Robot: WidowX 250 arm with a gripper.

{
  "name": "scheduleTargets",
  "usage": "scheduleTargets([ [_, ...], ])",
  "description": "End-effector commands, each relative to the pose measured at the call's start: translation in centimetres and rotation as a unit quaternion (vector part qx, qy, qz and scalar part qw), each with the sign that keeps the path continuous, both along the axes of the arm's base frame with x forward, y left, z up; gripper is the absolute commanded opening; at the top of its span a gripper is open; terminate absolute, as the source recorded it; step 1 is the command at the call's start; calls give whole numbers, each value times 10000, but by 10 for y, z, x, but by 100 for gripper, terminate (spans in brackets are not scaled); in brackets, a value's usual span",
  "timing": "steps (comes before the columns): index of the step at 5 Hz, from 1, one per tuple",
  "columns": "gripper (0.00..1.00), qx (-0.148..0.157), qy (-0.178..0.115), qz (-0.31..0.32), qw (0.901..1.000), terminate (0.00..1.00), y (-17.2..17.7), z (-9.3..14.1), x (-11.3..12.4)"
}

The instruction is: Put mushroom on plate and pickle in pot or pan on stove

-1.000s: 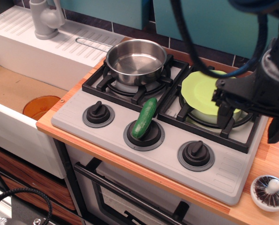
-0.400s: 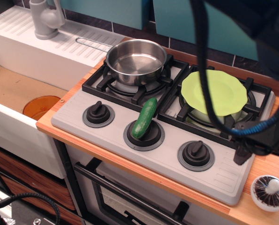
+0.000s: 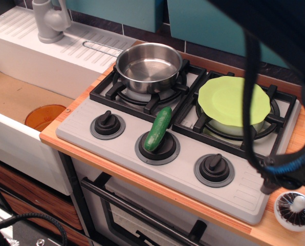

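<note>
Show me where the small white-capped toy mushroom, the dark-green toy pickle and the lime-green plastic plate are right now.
small white-capped toy mushroom (image 3: 295, 210), main camera view, on its dark ribbed gills beside the stem.
dark-green toy pickle (image 3: 158, 128), main camera view, middle of its body.
lime-green plastic plate (image 3: 229, 97), main camera view, bare centre of its top.

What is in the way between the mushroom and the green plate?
Nothing that shows. The mushroom sits on the wooden counter by the stove's front right corner, the plate on the right burner. Only bare stove top and grate lie between. The arm hangs above the mushroom.
</note>
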State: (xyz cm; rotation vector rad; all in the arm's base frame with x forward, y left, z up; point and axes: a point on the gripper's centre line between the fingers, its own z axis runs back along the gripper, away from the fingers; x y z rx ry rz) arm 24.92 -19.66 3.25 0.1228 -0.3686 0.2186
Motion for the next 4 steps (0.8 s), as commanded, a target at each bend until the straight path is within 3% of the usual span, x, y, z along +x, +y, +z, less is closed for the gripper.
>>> scheduleTargets([
  [1,100,-131,-264,43,9996,0,-11,-11,0],
  [4,100,-239,-361,116,9990,0,-12,-28,0],
])
